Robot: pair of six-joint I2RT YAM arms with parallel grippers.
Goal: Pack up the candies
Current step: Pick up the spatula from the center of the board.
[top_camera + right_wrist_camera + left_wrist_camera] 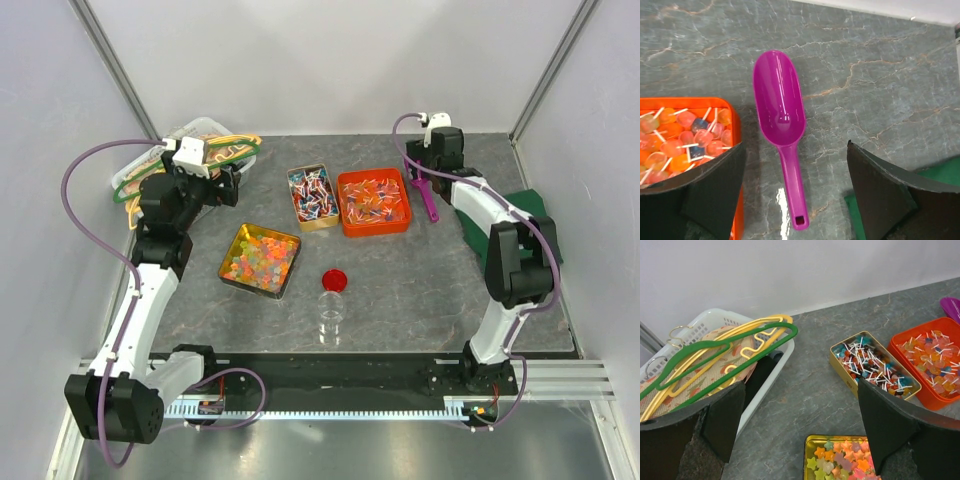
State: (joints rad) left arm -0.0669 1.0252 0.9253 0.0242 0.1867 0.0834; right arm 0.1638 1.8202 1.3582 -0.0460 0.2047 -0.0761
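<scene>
Nearest the arm bases, a clear jar [331, 312] stands upright on the grey stone-look surface [420, 290] with its mouth open. A round red lid [335, 279] lies flat just beyond it.

A little further in and to the left sits a square gold tin [237, 243], full of pastel candies [262, 260] in orange, yellow, pink and green. The left wrist view shows them as small star shapes.

Beyond that, a rectangular gold tin [300, 220] and an orange tray [347, 205] sit side by side. Both hold stick candies [376, 199], red, blue and white in the tin and mostly orange and pink in the tray, with thin white sticks. All the sweets are in these three containers.

Just right of the tray lies a purple scoop [780, 97], its bowl pointing towards the back wall. The right end effector [794, 150] is over it with its fingers [715, 190] spread wide, one on each side of the handle and gripping nothing. I cannot tell how high it is above the scoop. A green cloth [535, 212] lies at the right edge, partly under that arm.

At the far left, the left end effector [801, 387] is also released and empty. It is close to a white basket [715, 320] holding green and yellow hangers [730, 352].
</scene>
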